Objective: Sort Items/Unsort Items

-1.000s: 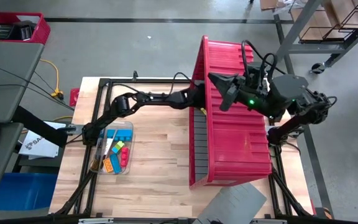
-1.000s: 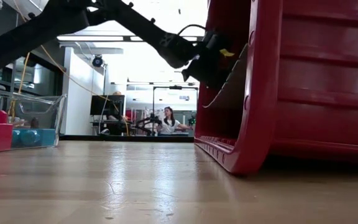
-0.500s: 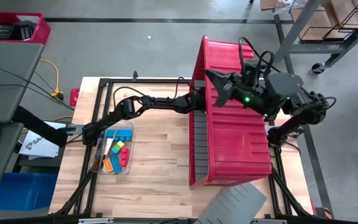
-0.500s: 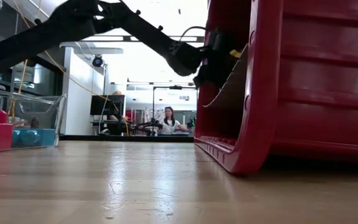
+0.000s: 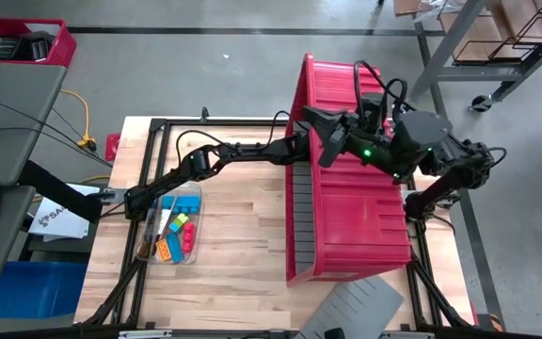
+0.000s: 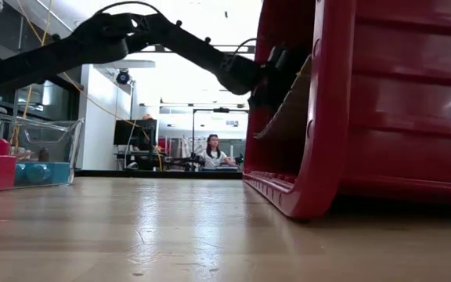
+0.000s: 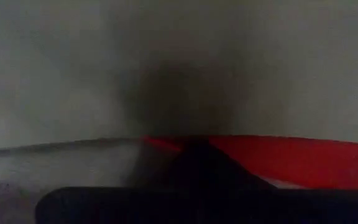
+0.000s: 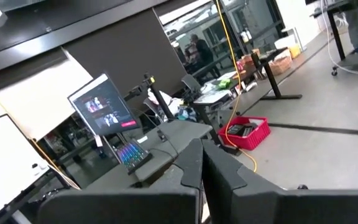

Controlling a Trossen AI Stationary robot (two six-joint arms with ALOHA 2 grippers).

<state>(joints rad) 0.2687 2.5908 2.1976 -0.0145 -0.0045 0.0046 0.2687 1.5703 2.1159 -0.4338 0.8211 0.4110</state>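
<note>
The red bin (image 5: 351, 202) is tilted on the desk (image 5: 238, 235), with the clenched left gripper (image 5: 301, 149) reaching into it and the right gripper (image 5: 320, 121) above it; the items (image 5: 172, 235) are kept in a clear tray (image 5: 184, 193) well apart

A large red plastic bin (image 5: 351, 188) stands tipped on its edge on the wooden worktop (image 5: 233, 245), at the centre right of the overhead frame. A grey lid (image 5: 356, 306) lies at the bottom edge. A clear tray (image 5: 193, 202) sits at the left. Far behind, a person (image 6: 210, 151) sits at a desk. A small red crate (image 5: 22, 42) occupies the upper left floor.
</note>
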